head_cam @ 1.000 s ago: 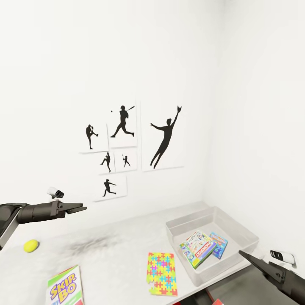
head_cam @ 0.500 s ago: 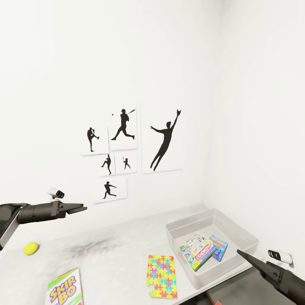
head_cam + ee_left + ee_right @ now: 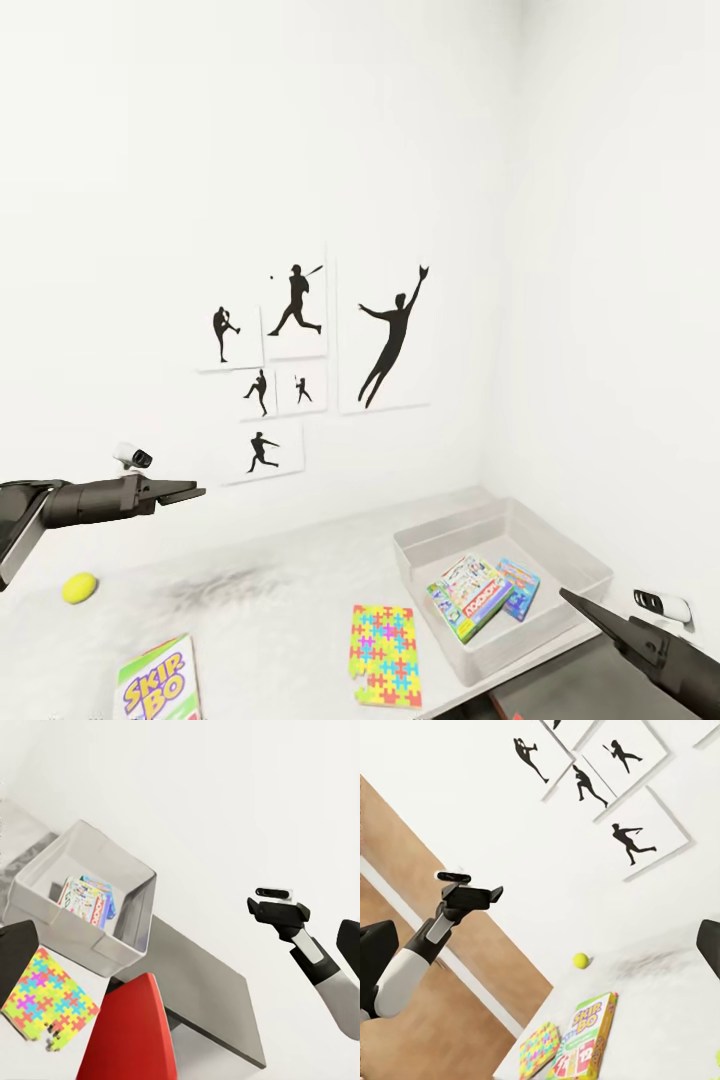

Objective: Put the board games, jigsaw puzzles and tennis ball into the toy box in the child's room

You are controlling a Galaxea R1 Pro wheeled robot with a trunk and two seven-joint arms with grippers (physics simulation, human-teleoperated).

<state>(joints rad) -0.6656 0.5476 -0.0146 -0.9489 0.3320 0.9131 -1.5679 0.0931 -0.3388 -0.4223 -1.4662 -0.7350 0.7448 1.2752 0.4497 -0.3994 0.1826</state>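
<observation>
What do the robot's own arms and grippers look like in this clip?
Both arms are dark grey to black, with white shell segments seen in the wrist views. Each ends in a slim, tapered black gripper: left gripper, right gripper. A small white-and-black camera module sits beside each wrist. No cables or markings visible.

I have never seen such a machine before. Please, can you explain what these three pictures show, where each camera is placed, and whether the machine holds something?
This is a simulated robot with two arms. The head view looks down over a grey table. The left gripper and right gripper hover above it, and neither holds anything. On the table lie a tennis ball, a SKIP-BO game box and a jigsaw puzzle. The toy box already contains a Monopoly box and another colourful box. The other two pictures come from cameras on each wrist, looking along the fingers; each shows the opposite arm.
</observation>
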